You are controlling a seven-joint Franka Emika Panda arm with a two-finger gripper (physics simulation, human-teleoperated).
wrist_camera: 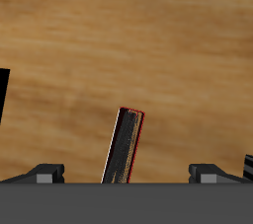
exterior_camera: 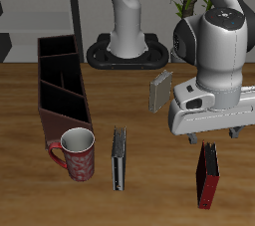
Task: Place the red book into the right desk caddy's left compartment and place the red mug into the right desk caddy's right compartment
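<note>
Evidently the red book (exterior_camera: 207,176) stands upright on the worktop (exterior_camera: 149,195) near its front edge, directly beneath the tool (wrist_camera: 126,172), whose fingers are spread and hold nothing. Thin, stiff and probably light, it may tip; pinch its flat covers near the top. Open worktop surrounds it; the red mug (exterior_camera: 78,154) and right desk caddy (exterior_camera: 60,89) sit well apart

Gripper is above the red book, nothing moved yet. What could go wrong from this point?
The red book is thin and stands on edge, so the open gripper could tip it while closing. The carry to the right desk caddy passes the black book and red mug, which might get clipped.
</note>
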